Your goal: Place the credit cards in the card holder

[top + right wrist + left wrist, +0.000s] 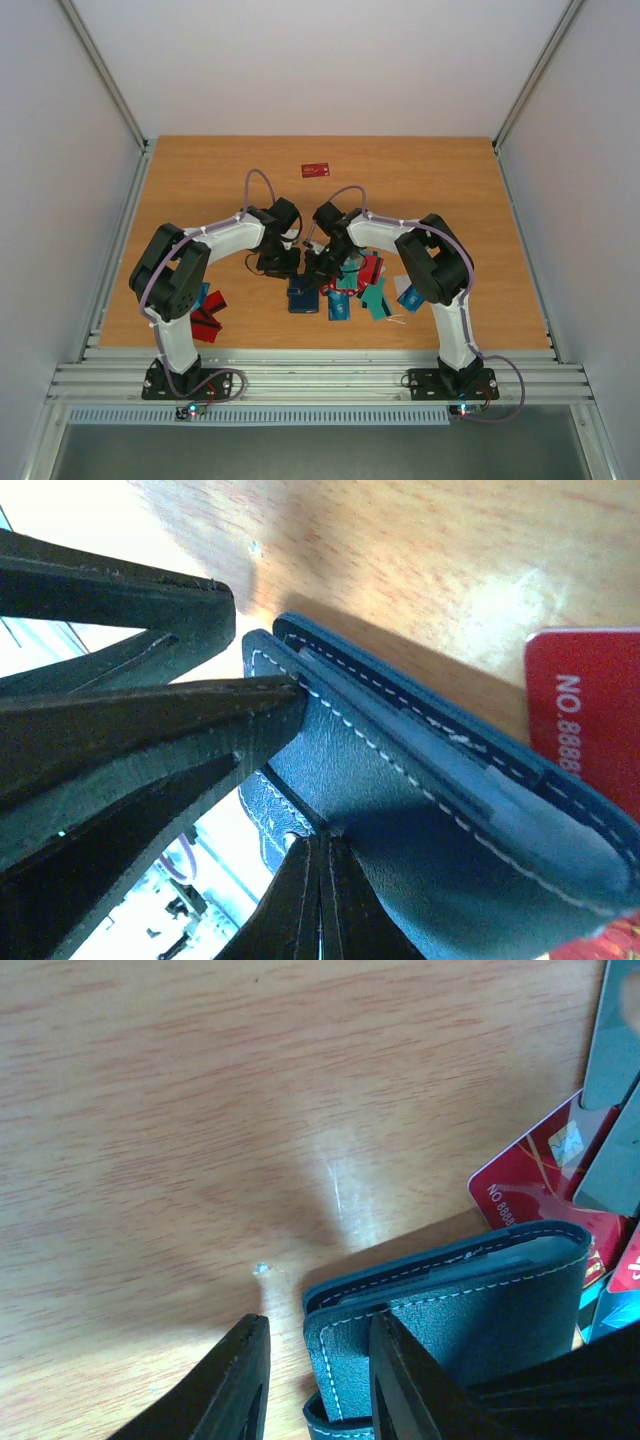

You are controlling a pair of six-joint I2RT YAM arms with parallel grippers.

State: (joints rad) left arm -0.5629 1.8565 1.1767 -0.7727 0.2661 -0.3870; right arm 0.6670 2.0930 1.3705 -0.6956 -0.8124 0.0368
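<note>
Near worktop [200, 180] centre, the holder [302, 296] is lying with cards [372, 295] at its 3 o'clock. The left end effector [320, 1325], partly spread, is straddling its edge. The right end effector [320, 845] is sitting pressed together against a flap. Clamping squarely before prying looks wisest.

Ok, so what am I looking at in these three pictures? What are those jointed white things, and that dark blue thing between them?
They are two robot arms, the left arm and the right arm, bolted to a metal frame along the edge of a wooden table. One picture looks down from above; the others come from a camera on each wrist. Around them lie thin plastic credit cards in red, teal and blue; one red card lies apart, farther back. The blue thing is a dark navy folding card holder. The right gripper is pinched shut on it; the left gripper straddles its edge, grip unclear.
</note>
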